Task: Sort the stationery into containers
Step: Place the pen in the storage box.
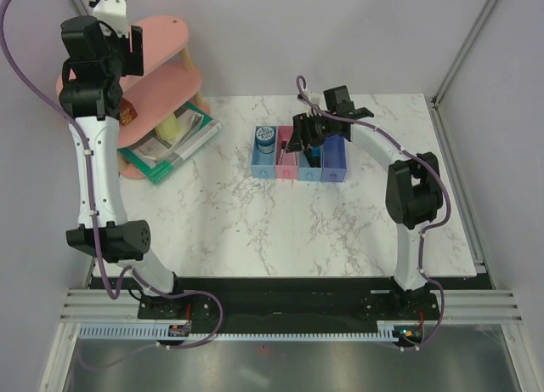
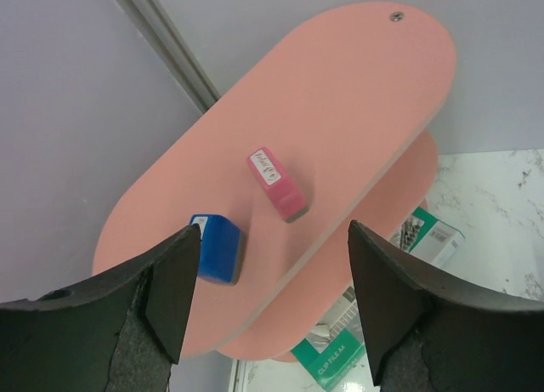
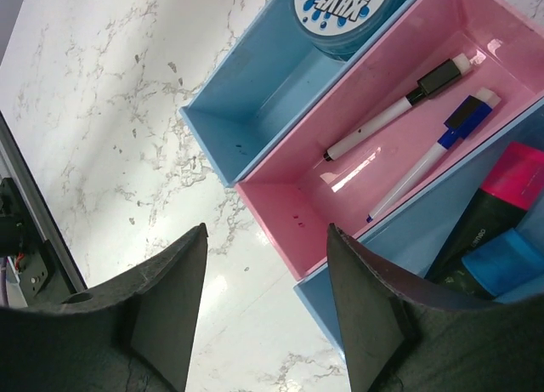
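A blue eraser (image 2: 217, 247) and a pink eraser (image 2: 277, 184) lie on the top tier of the pink oval shelf (image 2: 365, 94). My left gripper (image 2: 272, 298) hovers above them, open and empty; it is raised at the far left in the top view (image 1: 133, 50). The row of bins stands mid-table: light blue (image 1: 263, 161), pink (image 1: 286, 164), blue (image 1: 308, 169), violet-blue (image 1: 336, 158). The teal pot (image 3: 344, 9) sits in the light blue bin (image 3: 246, 94). Two thin pens (image 3: 395, 111) lie in the pink bin (image 3: 289, 205). Pink-capped (image 3: 518, 175) and blue-capped (image 3: 510, 260) markers lie in the blue bin (image 3: 408, 230). My right gripper (image 3: 268, 303) is open and empty above the bins' near edge.
A green-edged book (image 1: 170, 145) lies under the shelf's lower tier, also in the left wrist view (image 2: 340, 362). A small orange object (image 1: 127, 114) sits on the lower tier. Metal frame posts (image 1: 463, 52) stand at the table's far corners.
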